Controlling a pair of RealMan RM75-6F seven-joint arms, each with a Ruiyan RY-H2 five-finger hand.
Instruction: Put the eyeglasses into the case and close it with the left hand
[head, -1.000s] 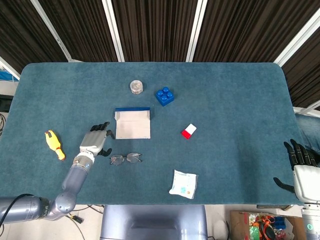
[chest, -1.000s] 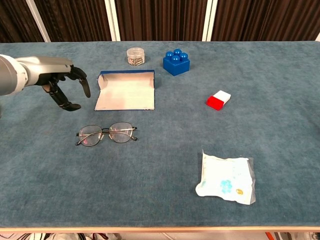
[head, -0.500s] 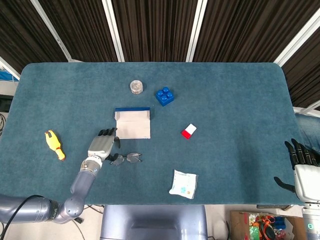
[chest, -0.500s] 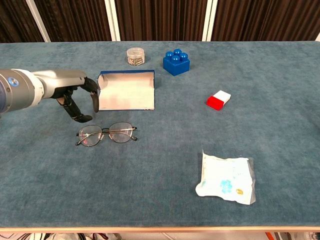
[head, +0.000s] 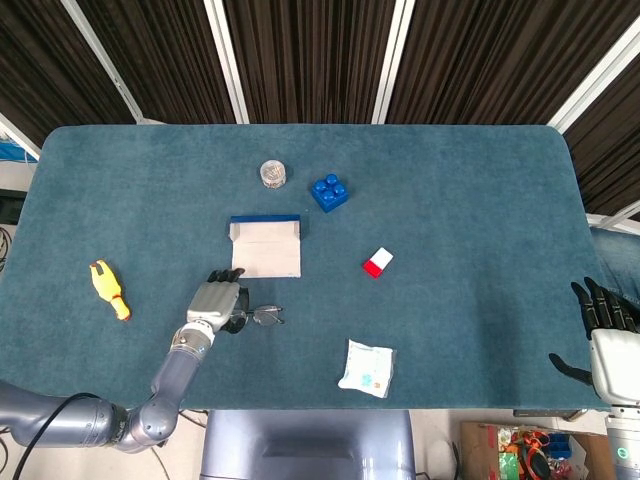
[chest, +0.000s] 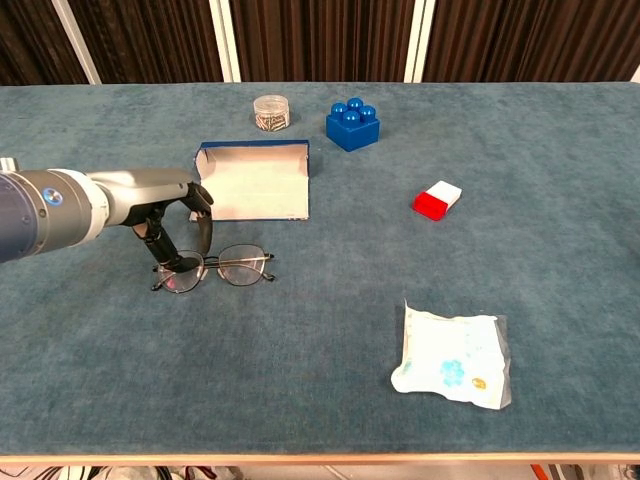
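Note:
The thin-framed eyeglasses (chest: 222, 269) (head: 262, 316) lie flat on the blue cloth, just in front of the open case (chest: 252, 183) (head: 265, 250), whose pale inside faces up under a blue rim. My left hand (chest: 176, 225) (head: 217, 303) hovers over the left lens with its fingers apart and curved down; its thumb tip is at the left lens, and nothing is held. My right hand (head: 604, 325) stays off the table's right edge, fingers spread, seen only in the head view.
A clear round jar (chest: 270, 111) and a blue toy block (chest: 352, 125) stand behind the case. A red-and-white eraser (chest: 437, 200) lies to the right, a white packet (chest: 452, 356) near the front edge. A yellow toy (head: 109, 289) lies at the far left.
My left hand has moved right and toward the front edge, from beside the case's left end down onto the left lens of the eyeglasses. The eyeglasses and case have not shifted.

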